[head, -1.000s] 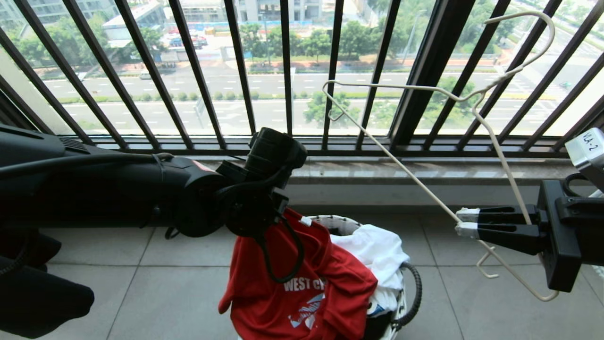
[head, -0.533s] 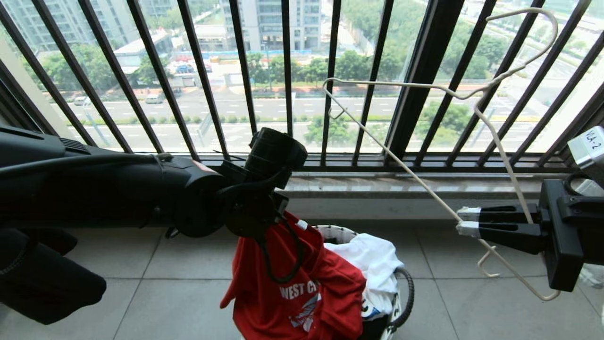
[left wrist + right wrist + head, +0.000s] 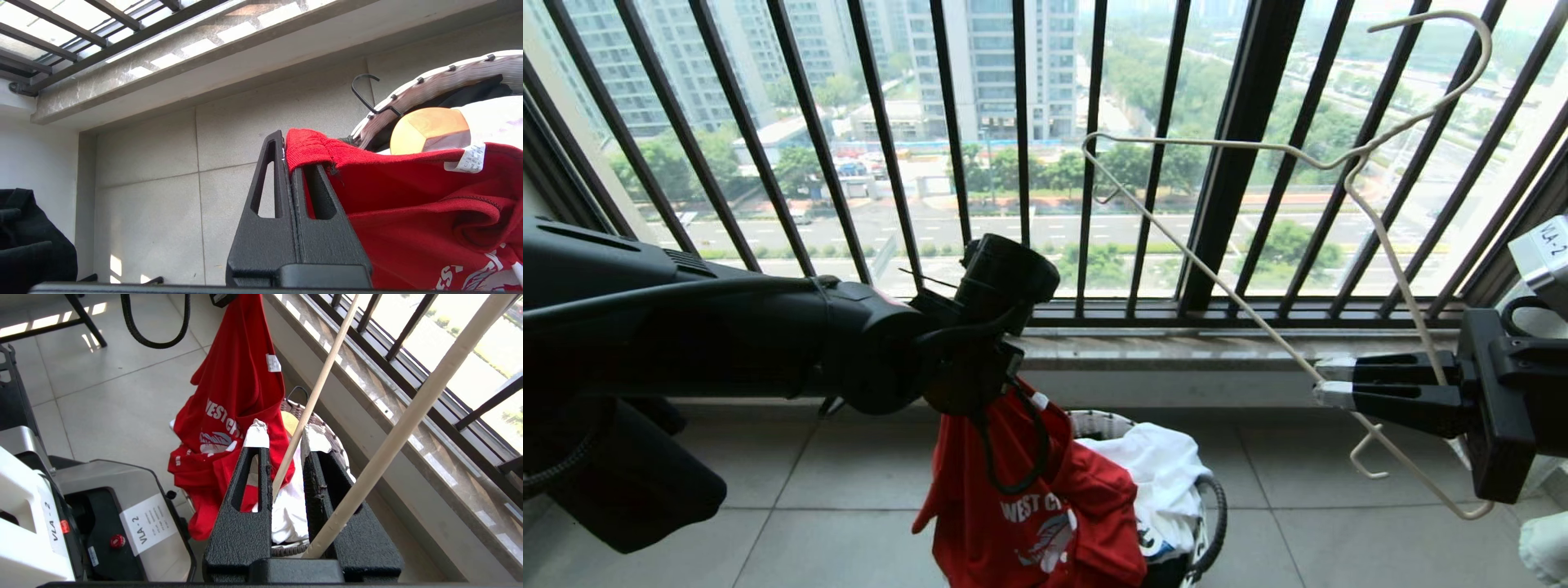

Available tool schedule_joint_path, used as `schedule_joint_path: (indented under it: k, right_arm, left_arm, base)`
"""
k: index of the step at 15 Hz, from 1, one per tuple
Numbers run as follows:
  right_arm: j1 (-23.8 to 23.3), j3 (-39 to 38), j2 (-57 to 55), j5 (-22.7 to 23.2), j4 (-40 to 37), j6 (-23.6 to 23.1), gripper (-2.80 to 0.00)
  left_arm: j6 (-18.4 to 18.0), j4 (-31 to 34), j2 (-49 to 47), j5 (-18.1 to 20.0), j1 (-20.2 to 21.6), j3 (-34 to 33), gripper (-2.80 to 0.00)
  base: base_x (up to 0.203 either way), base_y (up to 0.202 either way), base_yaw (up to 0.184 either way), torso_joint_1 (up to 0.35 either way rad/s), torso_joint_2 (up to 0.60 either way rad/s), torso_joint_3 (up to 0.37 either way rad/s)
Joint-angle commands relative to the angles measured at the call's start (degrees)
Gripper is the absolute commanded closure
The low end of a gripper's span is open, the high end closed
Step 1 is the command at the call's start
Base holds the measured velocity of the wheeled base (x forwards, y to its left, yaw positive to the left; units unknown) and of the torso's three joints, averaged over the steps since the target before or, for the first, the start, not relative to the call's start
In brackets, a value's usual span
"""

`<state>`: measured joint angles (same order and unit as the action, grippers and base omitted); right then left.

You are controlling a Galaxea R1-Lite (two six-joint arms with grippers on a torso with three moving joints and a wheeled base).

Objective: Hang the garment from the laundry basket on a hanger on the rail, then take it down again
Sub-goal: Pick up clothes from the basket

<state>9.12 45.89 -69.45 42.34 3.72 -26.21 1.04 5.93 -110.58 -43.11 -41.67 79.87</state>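
Note:
The red garment [image 3: 1029, 506] with white "WEST COAST" lettering hangs by its collar from my left gripper [image 3: 286, 143], which is shut on the ribbed neck edge. Its lower part drapes over the laundry basket [image 3: 1094, 420], white-rimmed, on the tiled floor below. In the head view the left wrist hides those fingers. My right gripper [image 3: 1321, 382] at the right is shut on the thin white wire hanger [image 3: 1217, 282] and holds it in the air, hook uppermost, against the window bars. One hanger [image 3: 414, 412] wire runs between the taped fingertips [image 3: 256, 433]. The rail is out of view.
A black barred window railing [image 3: 1021, 122] and a stone sill [image 3: 1176, 343] close off the far side. White cloth [image 3: 1160, 465] fills the basket behind the garment. The robot's base with a "VLA-2" label [image 3: 143, 522] stands near the basket. Dark cloth [image 3: 24, 228] lies at the left.
The whole picture has slid down as the camera moved. Both grips are unchanged. The garment hangs a little further out of the basket.

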Motion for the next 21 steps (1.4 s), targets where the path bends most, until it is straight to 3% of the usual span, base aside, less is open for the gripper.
schedule_joint_path:
  k: [1, 10, 15, 21]
  right_arm:
    - [0.0, 0.0, -0.1, 0.2, 0.1, -0.2, 0.0]
    - [0.0, 0.0, -0.2, 0.2, 0.1, -0.2, 0.0]
    - [-0.3, -0.5, -3.8, -0.3, 0.0, -1.4, 0.0]
    - [-2.5, -5.5, -7.7, -0.4, -0.2, -16.0, 0.0]
  left_arm:
    - [0.0, 0.0, -0.5, -0.2, 0.0, 0.2, 0.0]
    - [0.0, 0.0, -0.5, -0.2, 0.7, 0.4, 0.0]
    - [-0.1, 0.2, 0.1, -0.1, 4.6, 3.7, 0.0]
    - [-0.8, 0.1, 2.1, 0.1, 5.1, 4.3, 0.0]
  base:
    - [0.0, 0.0, 0.0, 0.002, 0.0, 0.198]
    - [0.0, 0.0, 0.0, 0.0, 0.0, 0.172]
    - [0.0, 0.0, 0.0, 0.001, 0.0, 0.008]
    - [0.0, 0.0, 0.0, 0.0, 0.0, 0.0]
